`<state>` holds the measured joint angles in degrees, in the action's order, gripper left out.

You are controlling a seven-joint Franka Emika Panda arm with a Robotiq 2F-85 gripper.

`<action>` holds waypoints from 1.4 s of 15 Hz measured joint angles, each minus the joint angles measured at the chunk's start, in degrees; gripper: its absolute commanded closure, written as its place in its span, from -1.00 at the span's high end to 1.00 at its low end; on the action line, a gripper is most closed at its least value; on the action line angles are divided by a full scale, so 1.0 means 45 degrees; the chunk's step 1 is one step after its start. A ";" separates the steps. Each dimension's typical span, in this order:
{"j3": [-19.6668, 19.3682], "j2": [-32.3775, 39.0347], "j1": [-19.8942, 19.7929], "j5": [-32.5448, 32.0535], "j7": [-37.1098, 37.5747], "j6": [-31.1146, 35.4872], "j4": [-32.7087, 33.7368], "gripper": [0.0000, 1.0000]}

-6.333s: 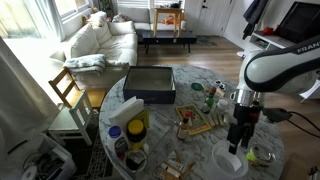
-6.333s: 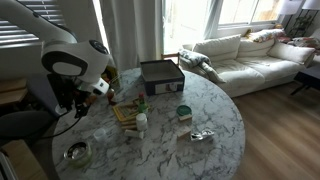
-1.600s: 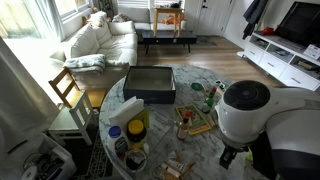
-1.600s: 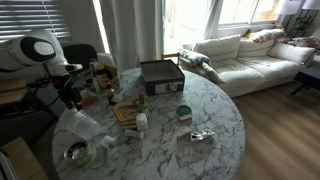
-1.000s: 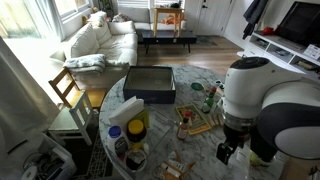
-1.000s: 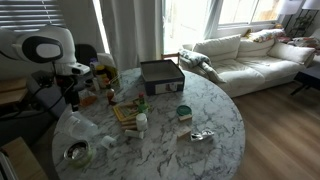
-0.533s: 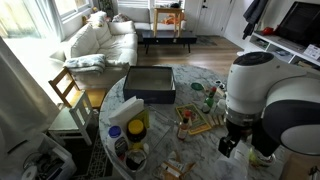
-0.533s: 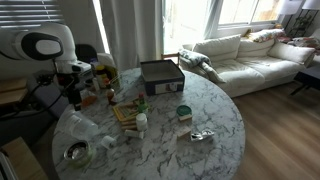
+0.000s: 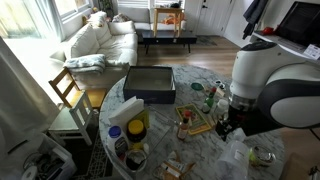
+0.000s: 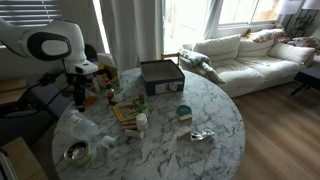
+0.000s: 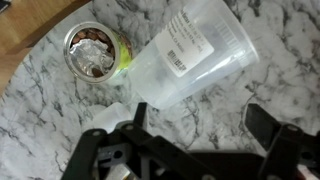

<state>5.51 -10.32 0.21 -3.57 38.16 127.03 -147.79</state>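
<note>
Wrist view, nearest first: the fingers (image 11: 262, 120) come in from the bottom edge, dark, set wide apart, nothing between them. They hang above the worktop (image 11: 40, 130), which is grey-veined marble, and touch nothing.

Just past the fingertips lies a clear plastic cup (image 11: 195, 60). It is on its side, mouth toward the upper right, with a white printed label facing up. The base end points down-left toward the fingers. A small pale scrap (image 11: 118, 108), possibly paper, sits against the cup near its base; the view is too soft to be sure.

Just beside the cup, up-left, stands a small open tin (image 11: 95, 52) with a green label and brownish contents. It looks close to the cup's side; I cannot tell whether they touch.

In an exterior view the arm (image 9: 265, 85) bends over the near edge of the round worktop. The fingers hang above the cup (image 9: 237, 156), a whitish blur here.

Mid-worktop: a flat yellowish piece (image 9: 192, 122) with small items, and a green bottle (image 9: 210, 98) upright beside it. Farther along, a dark flat box (image 9: 150, 83) sits at the far edge.

Beyond the worktop: a wooden chair (image 9: 68, 90), then a pale sofa (image 9: 100, 40) by the windows.
</note>
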 measured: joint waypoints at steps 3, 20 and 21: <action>-0.0157 0.0020 -0.0465 -0.0022 0.1549 0.0072 -0.0114 1.00; -0.0761 0.1251 -0.0994 0.1121 0.9600 0.2543 -0.1917 1.00; -0.0761 0.1352 -0.0990 0.1094 0.9795 0.2544 -0.1922 1.00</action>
<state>2.08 -4.23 -4.24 1.36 82.24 138.48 -156.44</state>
